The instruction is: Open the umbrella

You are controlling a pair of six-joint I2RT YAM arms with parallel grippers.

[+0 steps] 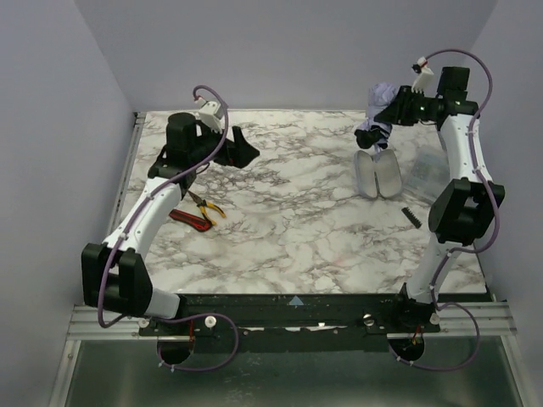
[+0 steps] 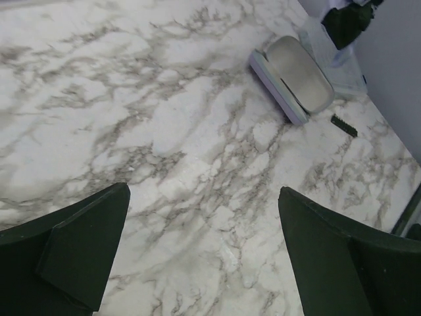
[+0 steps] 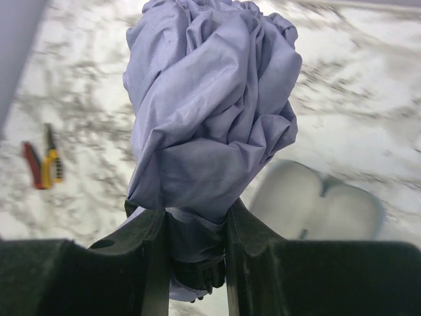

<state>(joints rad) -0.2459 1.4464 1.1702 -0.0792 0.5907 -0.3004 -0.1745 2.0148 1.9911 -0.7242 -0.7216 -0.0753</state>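
Right tool (image 3: 195, 227) grips umbrella (image 3: 210, 99); shaft hidden.

The left arm (image 1: 148, 212) reaches forward, and the left pincer (image 2: 204, 257) hangs over the surface (image 2: 197, 131) with fingers (image 2: 79, 250) spread wide. The right arm (image 1: 462, 144) is bent at the elbow, wrist turned inward. The right pincer (image 3: 195, 217) is raised and clamped on the umbrella (image 3: 210, 99), which bunches ahead of it.

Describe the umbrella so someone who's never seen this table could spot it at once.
Look to the far right of the marble table, where the right gripper is raised. The umbrella is the crumpled bundle of pale lavender fabric clamped in it. Unlike the open oval case lying flat on the marble nearby, it is soft cloth.
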